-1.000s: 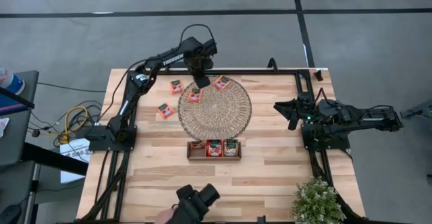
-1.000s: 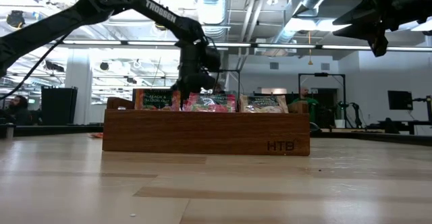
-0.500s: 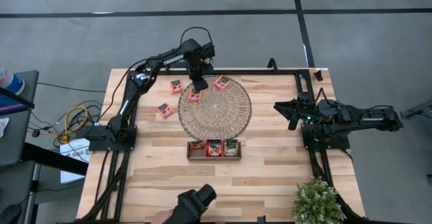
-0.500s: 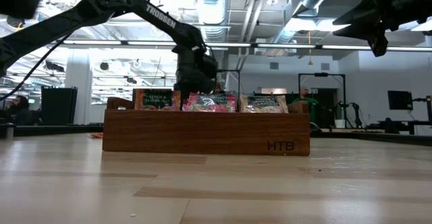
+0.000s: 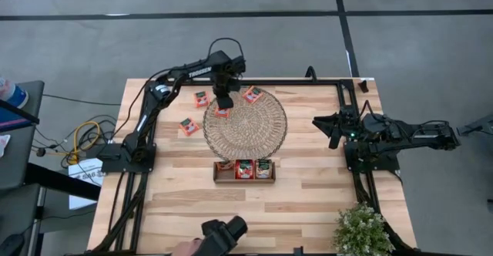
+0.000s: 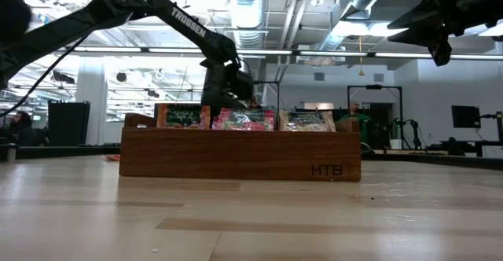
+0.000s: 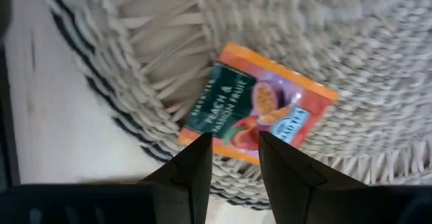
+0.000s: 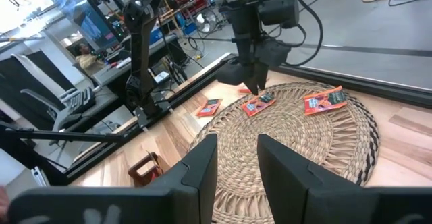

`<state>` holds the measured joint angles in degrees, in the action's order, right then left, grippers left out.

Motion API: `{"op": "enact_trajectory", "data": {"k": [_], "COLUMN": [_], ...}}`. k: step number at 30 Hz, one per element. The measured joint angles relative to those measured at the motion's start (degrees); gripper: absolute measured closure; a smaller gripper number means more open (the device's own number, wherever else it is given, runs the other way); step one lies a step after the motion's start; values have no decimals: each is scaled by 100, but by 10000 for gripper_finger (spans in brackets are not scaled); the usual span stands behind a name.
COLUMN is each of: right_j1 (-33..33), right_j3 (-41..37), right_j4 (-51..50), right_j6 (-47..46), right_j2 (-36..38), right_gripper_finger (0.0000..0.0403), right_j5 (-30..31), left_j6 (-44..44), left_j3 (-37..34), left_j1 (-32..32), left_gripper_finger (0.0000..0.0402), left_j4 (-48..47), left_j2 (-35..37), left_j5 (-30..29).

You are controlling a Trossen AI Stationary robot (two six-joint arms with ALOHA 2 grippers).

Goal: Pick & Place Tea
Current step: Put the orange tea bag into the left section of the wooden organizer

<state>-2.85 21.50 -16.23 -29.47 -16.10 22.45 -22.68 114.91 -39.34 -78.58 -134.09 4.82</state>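
One red-orange tea sachet (image 7: 260, 106) lies flat on the far-left rim of the round woven mat (image 5: 246, 125). My left gripper (image 7: 235, 160) points down right above this sachet (image 8: 258, 104), open by a narrow gap with nothing between its fingers; I see no touch. Other tea sachets lie on the mat's far rim (image 5: 252, 95) and on the table to the mat's left (image 5: 201, 99), (image 5: 189, 126). Three more stand in the wooden tray (image 5: 245, 170). My right gripper (image 8: 236, 163) waits open, raised at the table's right edge.
A small potted plant (image 5: 362, 229) stands at the near right corner. A dark camera device (image 5: 223, 231) sits at the table's near edge. Black frame rails (image 5: 308, 81) run along the far and side edges. Bare wood lies between the mat and my right arm.
My left gripper has sunk toward the sachet on the mat's far-left rim, shifting slightly toward the near edge and rolling a little about its own axis. The sachets and my right arm have stayed where they were.
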Motion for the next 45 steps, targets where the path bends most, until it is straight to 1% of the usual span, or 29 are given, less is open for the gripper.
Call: {"op": "enact_trajectory", "data": {"k": [13, 29, 37, 42, 45], "right_j1": [0, 0, 0, 0, 0], "right_j3": [0, 0, 0, 0, 0], "right_j4": [0, 0, 0, 0, 0], "right_j6": [2, 71, 105, 109, 107], "right_j2": [0, 0, 0, 0, 0], "right_gripper_finger": [305, 305, 305, 305, 305], "right_j5": [-4, -15, -15, -15, -15], "left_j6": [-738, -891, -802, -765, -772], "left_j3": [0, 0, 2, -3, -95], "left_j1": [35, 33, 33, 36, 44], "left_gripper_finger": [289, 289, 289, 289, 289], "left_j4": [559, 700, 651, 547, 576], "left_j2": [44, 34, 29, -11, -13], "left_j5": [-103, -99, -1, 179, 62]}}
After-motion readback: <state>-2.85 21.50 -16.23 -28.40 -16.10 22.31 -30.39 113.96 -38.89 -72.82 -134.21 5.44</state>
